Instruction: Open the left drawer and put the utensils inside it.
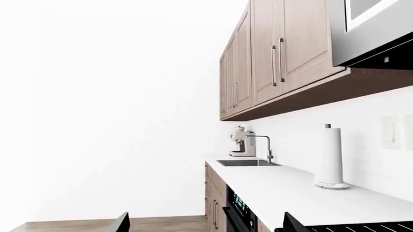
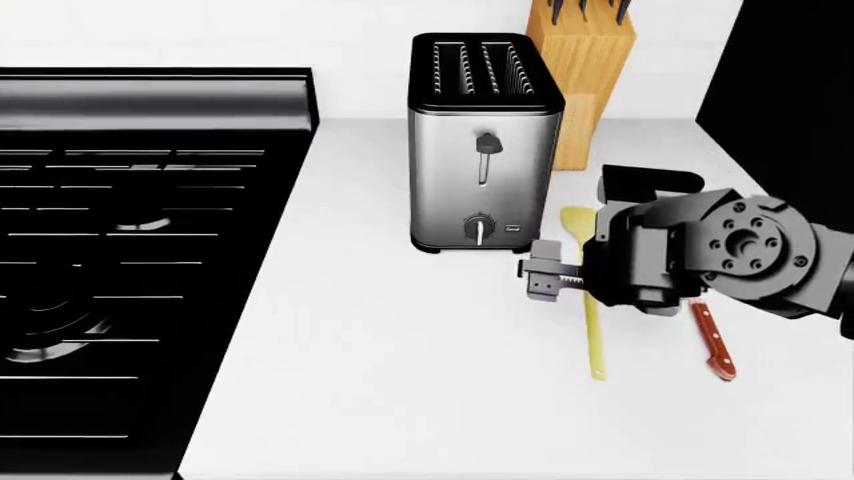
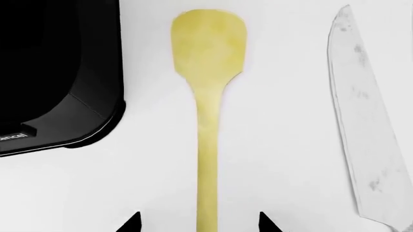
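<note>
- While the right gripper point(image 2: 550, 272) hangs over the white counter point(image 2: 400, 380), its jaws are spread, holding nothing; the right wrist view shows both fingertips point(image 3: 132, 222) flanking the spatula's handle.
- Pale-yellow spatula point(image 3: 208, 96) lies flat at the toaster's point(image 2: 483, 140) 4 o'clock, blade toward the wall.
- Knife point(image 2: 711, 340) lies at the spatula's 3 o'clock, apart from it.
- Left gripper point(image 1: 203, 227): jaws apart, empty, facing the sink point(image 1: 245, 163) and paper towel roll point(image 1: 331, 157).
- Left drawer: not seen.
</note>
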You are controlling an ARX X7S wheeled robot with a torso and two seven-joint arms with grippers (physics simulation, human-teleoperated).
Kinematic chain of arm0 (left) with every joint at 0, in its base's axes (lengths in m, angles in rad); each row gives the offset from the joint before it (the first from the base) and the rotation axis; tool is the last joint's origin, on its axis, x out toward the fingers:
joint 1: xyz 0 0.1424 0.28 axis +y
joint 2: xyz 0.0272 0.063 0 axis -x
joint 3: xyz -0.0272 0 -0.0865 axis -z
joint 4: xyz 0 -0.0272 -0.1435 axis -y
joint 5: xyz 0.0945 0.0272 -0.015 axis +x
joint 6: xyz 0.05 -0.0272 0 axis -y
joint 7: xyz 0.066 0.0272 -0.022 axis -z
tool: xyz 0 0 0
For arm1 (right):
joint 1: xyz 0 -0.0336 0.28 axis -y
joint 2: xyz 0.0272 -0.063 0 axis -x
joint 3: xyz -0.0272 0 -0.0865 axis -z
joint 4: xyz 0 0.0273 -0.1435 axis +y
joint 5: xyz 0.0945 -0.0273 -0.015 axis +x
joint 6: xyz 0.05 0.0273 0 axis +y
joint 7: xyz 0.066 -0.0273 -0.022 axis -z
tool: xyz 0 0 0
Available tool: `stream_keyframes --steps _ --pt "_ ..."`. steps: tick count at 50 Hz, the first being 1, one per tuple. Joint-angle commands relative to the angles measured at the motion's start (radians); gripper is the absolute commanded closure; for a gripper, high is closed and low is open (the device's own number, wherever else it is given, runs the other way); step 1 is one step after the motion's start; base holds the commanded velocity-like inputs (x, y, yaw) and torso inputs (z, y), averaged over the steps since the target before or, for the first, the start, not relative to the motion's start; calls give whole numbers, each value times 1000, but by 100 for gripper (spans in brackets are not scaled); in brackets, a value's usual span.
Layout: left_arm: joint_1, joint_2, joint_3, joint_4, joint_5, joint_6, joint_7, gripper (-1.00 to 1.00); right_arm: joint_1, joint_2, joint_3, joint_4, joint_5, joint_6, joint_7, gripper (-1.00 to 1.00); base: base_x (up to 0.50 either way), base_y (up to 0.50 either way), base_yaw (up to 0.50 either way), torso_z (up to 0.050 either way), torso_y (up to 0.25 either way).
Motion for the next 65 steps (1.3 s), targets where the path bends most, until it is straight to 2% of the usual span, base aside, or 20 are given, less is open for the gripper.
stream_keyframes --steps 1,27,38,48,57,65 --pt "0 3 7 0 8 5 -1 -100 -45 7 -29 2 -5 1 -28 100 0 0 0 0 0" --pt "0 4 -15 0 -7 2 6 -100 -52 24 -16 -21 -10 -12 -14 100 0 0 0 -1 0" --pt "0 4 -9 0 -3 4 4 -100 -31 71 23 -63 -44 -148 47 100 0 0 0 0 0" --pt "0 1 -4 0 -2 2 3 -100 48 146 55 -194 -93 -221 135 100 0 0 0 0 0" --pt "0 -3 -11 0 -8 -3 2 -100 123 204 82 -279 -106 -206 165 100 0 0 0 0 0" --pt "0 -8 -29 0 -23 -12 3 -100 217 220 106 -242 -87 -148 187 100 0 0 0 0 0"
